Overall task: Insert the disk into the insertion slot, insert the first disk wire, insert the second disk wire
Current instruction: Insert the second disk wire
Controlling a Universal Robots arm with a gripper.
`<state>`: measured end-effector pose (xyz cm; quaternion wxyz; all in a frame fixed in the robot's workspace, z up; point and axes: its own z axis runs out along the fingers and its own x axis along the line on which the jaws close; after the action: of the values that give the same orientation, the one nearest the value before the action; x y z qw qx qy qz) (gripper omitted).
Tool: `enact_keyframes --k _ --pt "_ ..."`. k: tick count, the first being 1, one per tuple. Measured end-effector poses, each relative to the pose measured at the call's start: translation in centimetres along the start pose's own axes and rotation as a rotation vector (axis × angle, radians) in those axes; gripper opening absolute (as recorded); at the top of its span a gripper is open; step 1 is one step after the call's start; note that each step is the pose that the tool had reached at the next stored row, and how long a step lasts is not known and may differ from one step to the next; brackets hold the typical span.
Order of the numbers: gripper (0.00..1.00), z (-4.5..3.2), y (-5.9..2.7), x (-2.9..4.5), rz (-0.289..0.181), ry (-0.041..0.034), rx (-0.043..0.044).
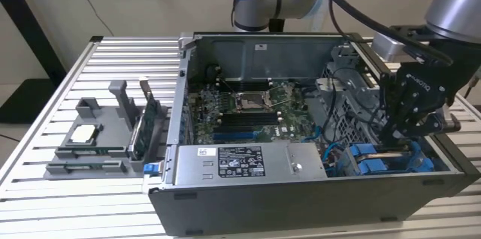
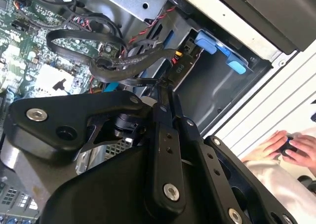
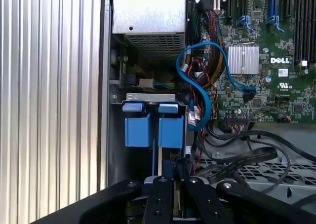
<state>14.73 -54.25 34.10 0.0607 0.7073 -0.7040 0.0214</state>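
**At the drive bay, lower corner of the case**

Exterior view: one gripper (image 1: 397,137) low over the insertion slot (image 1: 391,163); one power-supply box (image 1: 244,161) beside it.

Second wrist view: fingers (image 2: 165,113) pinched together on a black wire (image 2: 126,66).

First wrist view: two blue carrier tabs (image 3: 153,124) seated in the slot.

A robotics lab: opened computer case (image 1: 316,137) (motherboard exposed) on a slatted aluminium table (image 1: 45,154).

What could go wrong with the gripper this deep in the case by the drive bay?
The gripper sits low among loose black cables, so it might snag one when it moves. The blue cable loops close to the blue carrier tabs and could get pinched. A person's hands rest just outside the case, near the arm.
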Motion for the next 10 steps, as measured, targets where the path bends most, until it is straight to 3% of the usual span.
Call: enact_keyframes --k 5,7,9,10 --pt "0.15 0.63 -0.04 -0.1 0.0 0.0027 0.0001" --pt "0.17 0.75 -0.05 -0.12 0.0 0.0 0.0" --pt "0.17 0.52 -0.03 -0.09 0.0 -0.0016 0.0" --pt "0.24 0.18 -0.01 -0.05 0.0 -0.0004 0.0"
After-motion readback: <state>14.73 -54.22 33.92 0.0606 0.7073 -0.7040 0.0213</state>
